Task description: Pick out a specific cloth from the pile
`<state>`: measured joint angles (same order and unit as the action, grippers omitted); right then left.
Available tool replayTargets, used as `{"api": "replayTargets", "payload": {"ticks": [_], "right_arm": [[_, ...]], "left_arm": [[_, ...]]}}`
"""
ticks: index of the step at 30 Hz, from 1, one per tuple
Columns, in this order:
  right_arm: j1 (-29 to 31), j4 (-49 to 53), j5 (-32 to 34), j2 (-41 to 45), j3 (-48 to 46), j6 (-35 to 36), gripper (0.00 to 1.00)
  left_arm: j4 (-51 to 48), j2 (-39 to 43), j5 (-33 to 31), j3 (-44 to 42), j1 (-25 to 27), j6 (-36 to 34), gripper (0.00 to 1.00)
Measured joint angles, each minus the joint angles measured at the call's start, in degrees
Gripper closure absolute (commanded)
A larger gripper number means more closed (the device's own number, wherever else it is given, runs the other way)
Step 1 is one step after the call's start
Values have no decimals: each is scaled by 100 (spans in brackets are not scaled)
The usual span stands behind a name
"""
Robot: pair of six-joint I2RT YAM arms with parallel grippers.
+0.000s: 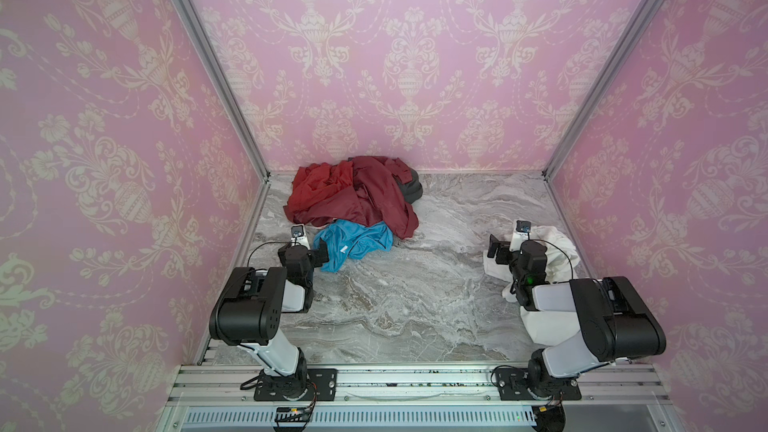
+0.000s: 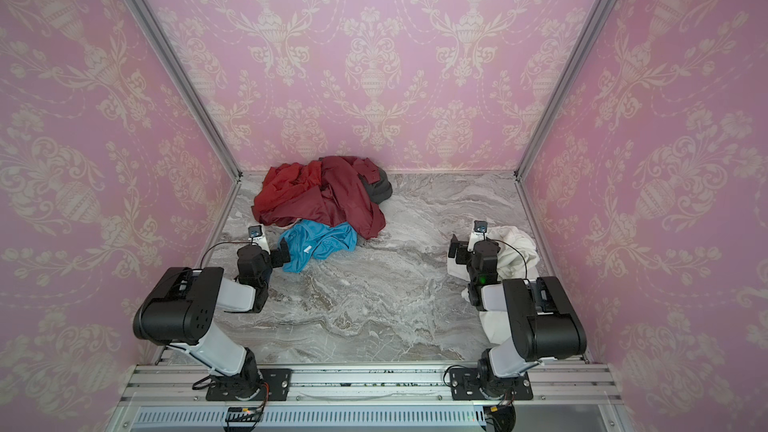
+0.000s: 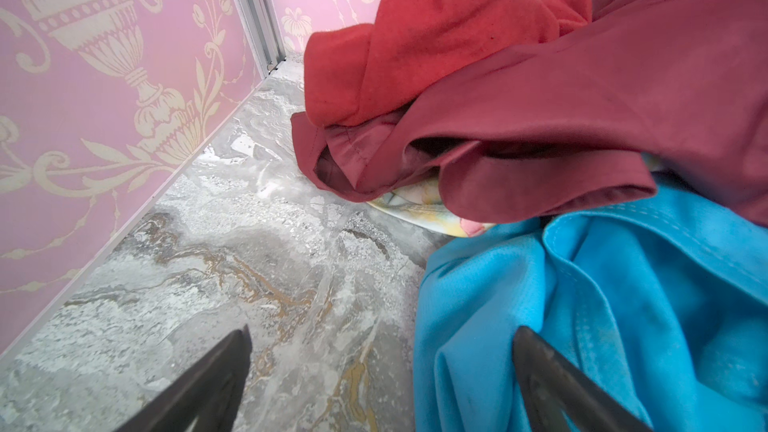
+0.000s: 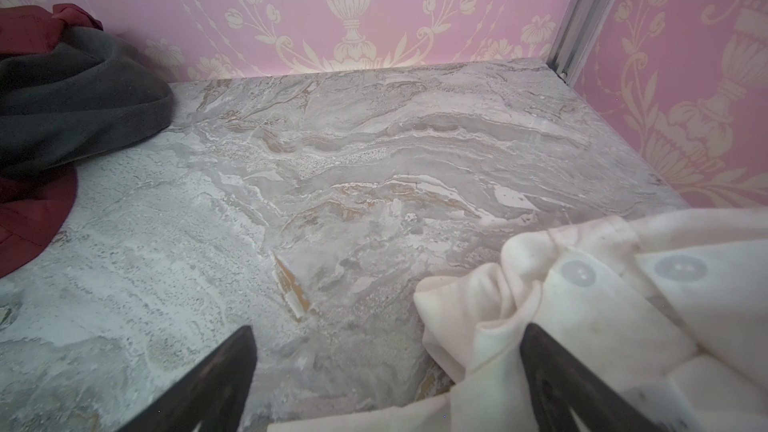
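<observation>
Left arm point(image 1: 245, 309), right arm point(image 1: 615, 317) bent low; left fingers point(image 3: 208, 384), right fingers point(image 4: 216, 380) wide apart

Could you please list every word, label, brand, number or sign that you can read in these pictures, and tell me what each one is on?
No text can be read anywhere in these views.
White tag on the blue shirt: too small to read in both top views.
Buttons on the white shirt: plain, no lettering shows.
Wallpaper: ornament only, no words.
</observation>
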<state>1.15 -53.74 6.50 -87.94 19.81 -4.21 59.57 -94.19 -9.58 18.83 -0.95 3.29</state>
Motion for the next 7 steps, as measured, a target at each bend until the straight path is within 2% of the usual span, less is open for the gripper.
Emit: {"api": "replayTargets", "payload": {"ticks": [7], "right_arm": [[0,0,-81,0,0,17,0]], "left_arm": [[0,0,0,0,0,0,1]]}}
